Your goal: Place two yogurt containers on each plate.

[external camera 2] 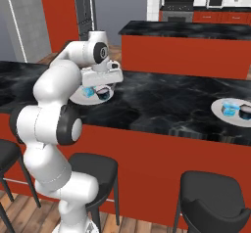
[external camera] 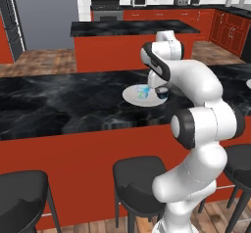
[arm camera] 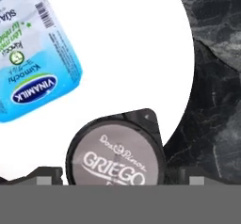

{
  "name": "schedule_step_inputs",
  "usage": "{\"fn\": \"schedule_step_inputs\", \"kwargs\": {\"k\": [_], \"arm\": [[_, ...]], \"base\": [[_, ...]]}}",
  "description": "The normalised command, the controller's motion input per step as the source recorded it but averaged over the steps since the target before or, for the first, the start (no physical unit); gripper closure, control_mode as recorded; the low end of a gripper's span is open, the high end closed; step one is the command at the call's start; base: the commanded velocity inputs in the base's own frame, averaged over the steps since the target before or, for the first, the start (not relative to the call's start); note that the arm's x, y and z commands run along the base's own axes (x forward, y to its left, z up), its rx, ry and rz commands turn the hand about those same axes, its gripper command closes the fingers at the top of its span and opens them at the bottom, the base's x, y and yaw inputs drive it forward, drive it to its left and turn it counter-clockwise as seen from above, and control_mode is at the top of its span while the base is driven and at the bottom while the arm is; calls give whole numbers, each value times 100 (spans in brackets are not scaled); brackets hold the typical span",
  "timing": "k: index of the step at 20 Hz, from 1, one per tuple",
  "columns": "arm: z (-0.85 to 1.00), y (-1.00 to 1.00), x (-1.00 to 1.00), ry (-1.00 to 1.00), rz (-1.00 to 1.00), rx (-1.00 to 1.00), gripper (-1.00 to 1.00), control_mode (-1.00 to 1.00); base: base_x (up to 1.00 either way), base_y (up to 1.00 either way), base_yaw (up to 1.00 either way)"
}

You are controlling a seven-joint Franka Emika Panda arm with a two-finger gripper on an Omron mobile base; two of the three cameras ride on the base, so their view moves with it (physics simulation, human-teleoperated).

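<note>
The tool [arm camera: 120, 180] is standing open, its fingertips [arm camera: 44, 177] either side of the dark Griego yogurt tub [arm camera: 115, 155]. Beyond it the blue Vinamilk yogurt tub [arm camera: 35, 53] is lying on the same white plate [arm camera: 141, 53], on the black counter [arm camera: 212, 100].

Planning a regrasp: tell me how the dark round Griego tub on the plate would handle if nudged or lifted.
The Griego tub looks short and wide with a flat lid, so it likely won't tip. It probably slides easily on the smooth plate. Its round wall may slip between the open gripper unless centred.
</note>
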Motion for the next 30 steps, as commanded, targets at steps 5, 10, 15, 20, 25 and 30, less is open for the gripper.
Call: {"fn": "schedule_step_inputs", "kwargs": {"k": [5,10,15,20,25,30], "arm": [[47,0,-10,-7,4,2,-100,-100],[70,0,-33,-18,1,5,-100,-100],[74,18,-82,-19,0,14,-100,-100],[50,48,-98,-23,0,18,-100,-100],[-36,41,-100,-44,0,16,-100,-100],[-19,9,-100,-68,-11,23,-100,-100]], "base": [[0,0,0],[0,0,0],[0,0,0],[0,0,0],[0,0,0],[0,0,0]]}}
